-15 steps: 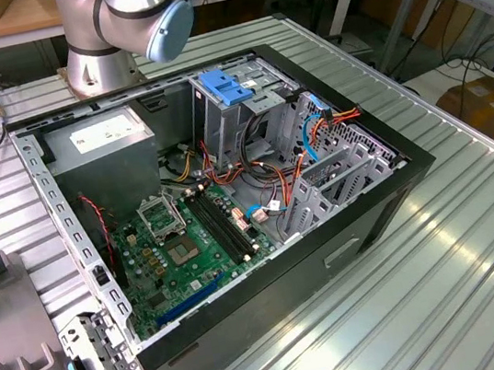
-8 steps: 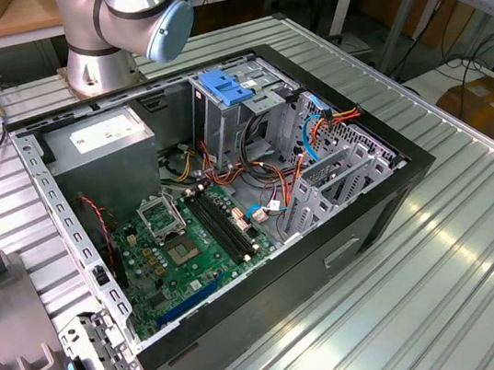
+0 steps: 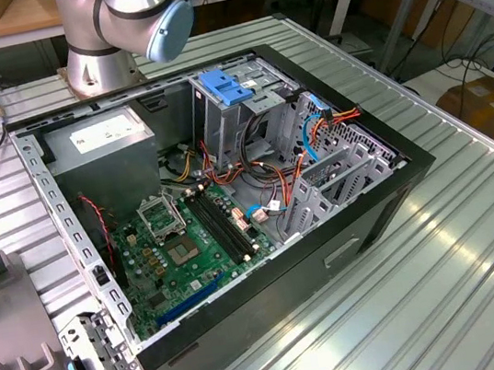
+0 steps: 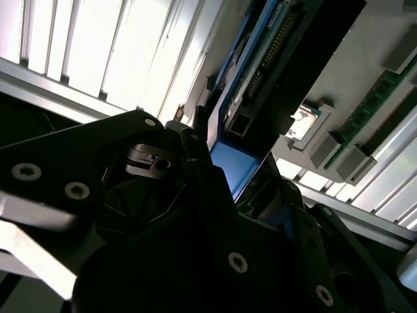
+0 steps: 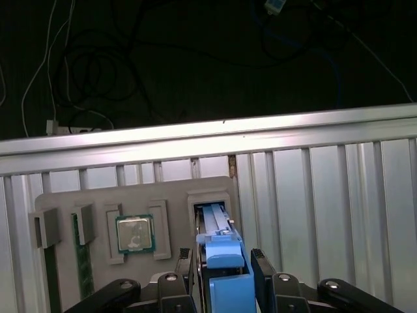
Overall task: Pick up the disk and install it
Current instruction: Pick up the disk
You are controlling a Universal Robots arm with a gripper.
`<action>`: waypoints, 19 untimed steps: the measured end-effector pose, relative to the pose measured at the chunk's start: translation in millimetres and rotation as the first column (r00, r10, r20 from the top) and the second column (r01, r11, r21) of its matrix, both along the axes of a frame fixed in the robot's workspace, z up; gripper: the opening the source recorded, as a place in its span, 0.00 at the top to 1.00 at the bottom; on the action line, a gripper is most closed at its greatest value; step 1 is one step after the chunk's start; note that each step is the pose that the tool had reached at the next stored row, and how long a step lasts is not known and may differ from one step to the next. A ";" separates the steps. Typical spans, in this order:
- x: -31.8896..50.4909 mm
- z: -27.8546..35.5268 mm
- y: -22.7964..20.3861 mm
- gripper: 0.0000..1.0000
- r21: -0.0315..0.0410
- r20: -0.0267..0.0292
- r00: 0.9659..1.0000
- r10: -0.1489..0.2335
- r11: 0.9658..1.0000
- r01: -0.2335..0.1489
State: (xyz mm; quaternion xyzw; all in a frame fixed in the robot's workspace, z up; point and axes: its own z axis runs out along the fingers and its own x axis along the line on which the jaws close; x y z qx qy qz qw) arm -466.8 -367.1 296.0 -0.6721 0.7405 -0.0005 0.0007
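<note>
The disk (image 5: 218,225), edge-on with blue carrier rails, stands between the two dark fingers (image 5: 260,262) of my gripper (image 5: 223,259), which is part open around it. Its far end points into a rectangular slot of a grey holder plate (image 5: 98,202) below; I cannot tell whether it still touches the slot. In the second wrist view the disk (image 4: 257,72) shows its connector edge and a blue rail, rising out of the dark gripper (image 4: 228,173). The open computer case (image 3: 397,190) lies on the table in the exterior view, with a drive cage (image 3: 246,115) at its back.
The holder plate (image 3: 6,314) also carries a processor chip (image 5: 134,233) and a memory stick (image 5: 81,254). Inside the case are a green motherboard (image 3: 190,240), a grey power supply (image 3: 96,138), a light-blue bracket (image 3: 228,85) and loose cables (image 3: 313,128). The arm's base (image 3: 102,58) stands behind the case.
</note>
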 end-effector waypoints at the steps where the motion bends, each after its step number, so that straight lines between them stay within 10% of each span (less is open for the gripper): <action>1: -0.2 0.0 0.0 0.52 0.000 0.003 1.000 0.000 1.000 0.000; 19: -1.4 -0.8 0.0 0.62 0.000 0.004 1.000 0.000 1.000 0.000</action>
